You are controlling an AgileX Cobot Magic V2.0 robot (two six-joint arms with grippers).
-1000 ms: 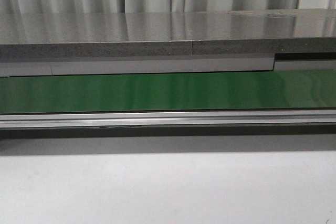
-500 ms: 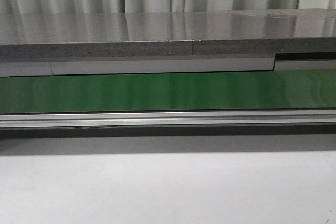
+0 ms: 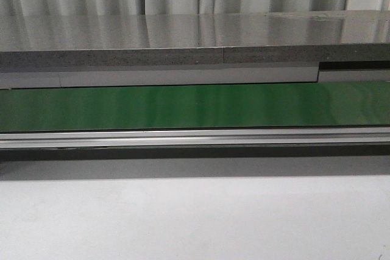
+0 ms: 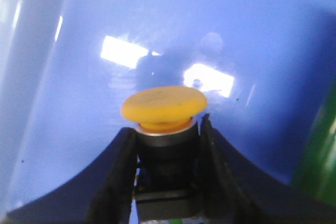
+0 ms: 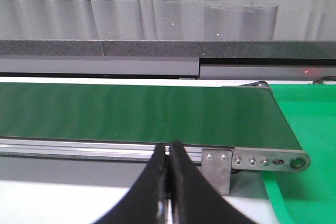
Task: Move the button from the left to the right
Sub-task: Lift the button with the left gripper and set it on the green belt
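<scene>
Grey curtains hang behind a polished stone ledge (image 3: pixel 195 35), and below it a green conveyor belt (image 3: pixel 195 106) runs the full width of the white tabletop (image 3: pixel 195 217), along its far edge. Across the last second the front view has not changed at all: no arm, no gripper and no button shows over the table or the belt, so nothing has yet been carried out toward the right side. The left wrist view tells where the work is: the left gripper (image 4: pixel 167 129) is clenched on the button (image 4: pixel 164 107), its two black fingers (image 4: pixel 118 169) pressed against the dark body just under the yellow-orange head. Behind the button is the glossy blue inside of what looks like a bin (image 4: pixel 157 35), with two bright light reflections on it; nothing else can be seen in it, and whether the button rests on its floor or is lifted clear cannot be told. By this, the pick is made and the carry to the right is not yet begun. The right gripper (image 5: pixel 169 153) is closed on nothing, its fingertips together, facing the belt's right end beside a green mat (image 5: pixel 310 124).
</scene>
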